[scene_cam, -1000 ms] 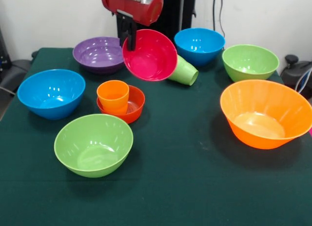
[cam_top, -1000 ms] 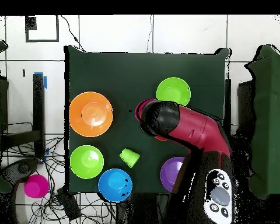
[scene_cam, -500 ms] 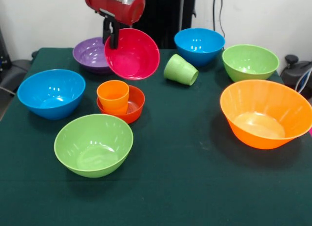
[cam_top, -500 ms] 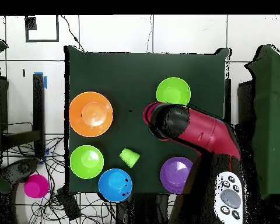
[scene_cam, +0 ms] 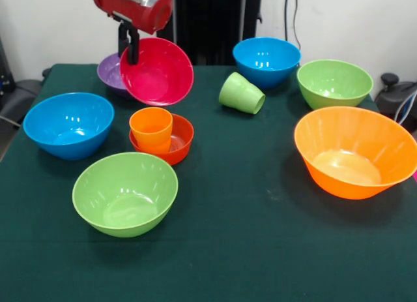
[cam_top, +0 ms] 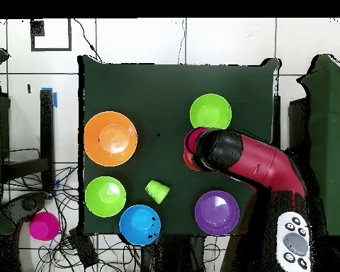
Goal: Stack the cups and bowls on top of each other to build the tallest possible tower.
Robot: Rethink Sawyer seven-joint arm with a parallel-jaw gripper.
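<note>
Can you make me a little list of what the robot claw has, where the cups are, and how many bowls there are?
claw: shut on the rim of the magenta bowl, holding it tilted in the air
orange cup: upright inside the small red-orange bowl
light green cup: lying on its side on the table
bowls in front view: eight
magenta bowl's place: above and slightly in front of the orange cup, not on it yet
</note>
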